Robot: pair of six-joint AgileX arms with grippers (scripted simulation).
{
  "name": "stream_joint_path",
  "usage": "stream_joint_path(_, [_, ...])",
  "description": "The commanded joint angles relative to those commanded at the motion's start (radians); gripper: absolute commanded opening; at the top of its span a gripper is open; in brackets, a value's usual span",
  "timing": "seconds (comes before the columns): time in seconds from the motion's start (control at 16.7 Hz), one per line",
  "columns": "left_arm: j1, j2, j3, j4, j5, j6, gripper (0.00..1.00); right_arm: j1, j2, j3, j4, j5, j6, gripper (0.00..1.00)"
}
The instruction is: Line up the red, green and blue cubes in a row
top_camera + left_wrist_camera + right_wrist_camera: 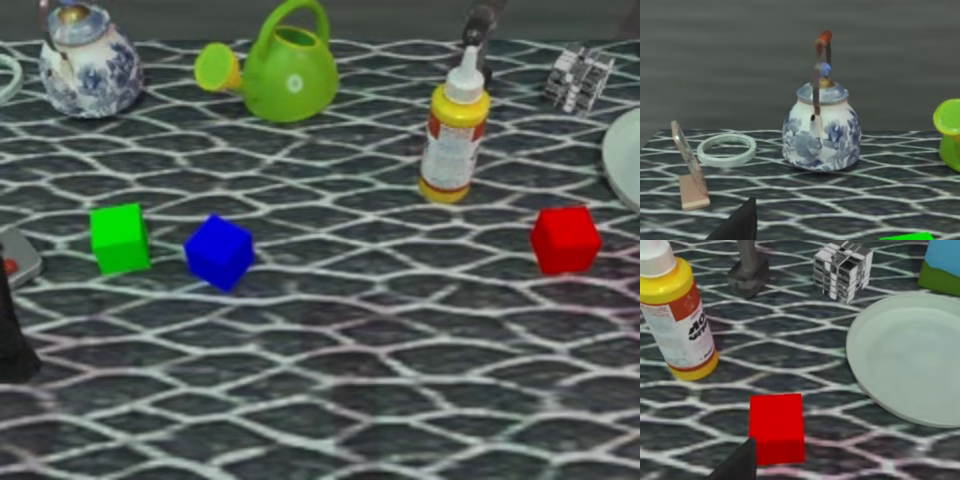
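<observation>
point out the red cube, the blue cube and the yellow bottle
red cube (565, 239): top view, on its front face
blue cube (219, 251): top view, near the middle of the cube
yellow bottle (453, 145): top view, on its labelled body

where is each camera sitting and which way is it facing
Top view: above the table, looking down on the green cube, blue cube and red cube; a dark arm part at the left edge.
Left wrist view: low, facing the teapot; a dark fingertip shows.
Right wrist view: facing the red cube and plate; a dark fingertip shows.
Shared: top and right wrist views both show the glue bottle.
</observation>
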Motion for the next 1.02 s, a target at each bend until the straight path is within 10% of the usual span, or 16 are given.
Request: stream_joint_path(1.02, [0.0, 0.0, 0.0, 0.0, 0.0, 0.0, 1.0, 0.127, 1.437, 1.145, -0.778, 0.003, 0.057, 1.0])
